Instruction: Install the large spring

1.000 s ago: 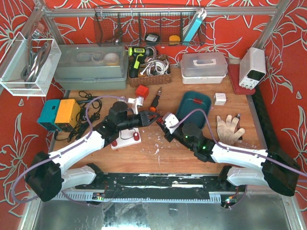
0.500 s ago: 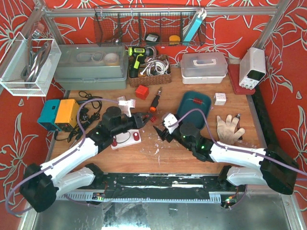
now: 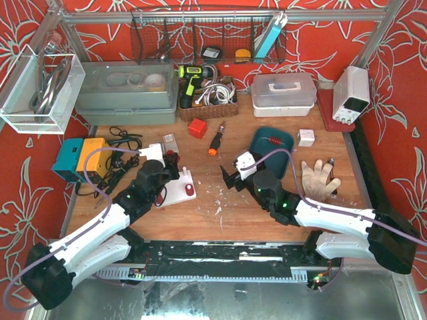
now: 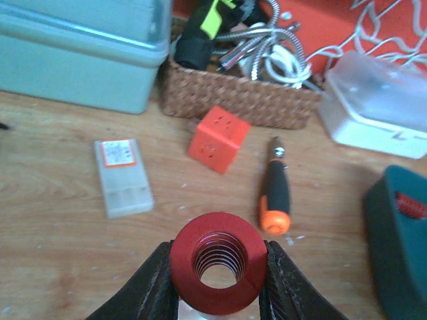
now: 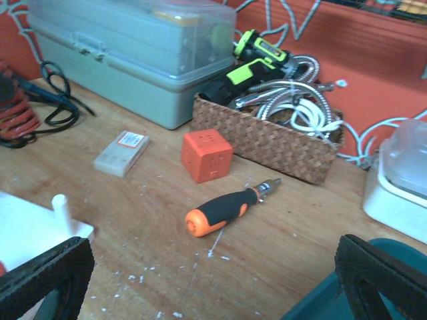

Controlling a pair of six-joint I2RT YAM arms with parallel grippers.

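Observation:
The large spring (image 4: 219, 262) is red and faces the left wrist camera end-on, its coils visible down the bore. My left gripper (image 4: 219, 259) is shut on its sides. From above, the left gripper (image 3: 172, 160) holds it over the far end of the white base plate (image 3: 175, 192), which carries a white peg (image 3: 185, 175) and a red knob (image 3: 189, 191). In the right wrist view the spring (image 5: 16, 115) shows at the far left, the peg (image 5: 60, 209) below it. My right gripper (image 3: 233, 179) stands open and empty, its fingers (image 5: 48, 272) wide apart.
An orange-and-black screwdriver (image 3: 215, 141), an orange cube (image 3: 197, 127) and a small white box (image 3: 169, 141) lie behind the grippers. A teal tray (image 3: 261, 155) with a small red spring (image 3: 272, 141) sits right of centre. A wicker basket (image 3: 208, 107), grey toolbox (image 3: 127, 93) and glove (image 3: 318, 179) border the area.
The right gripper has opened and drawn back slightly to the right. The left arm has pulled back leftward with the spring, from the table's middle to over the white plate.

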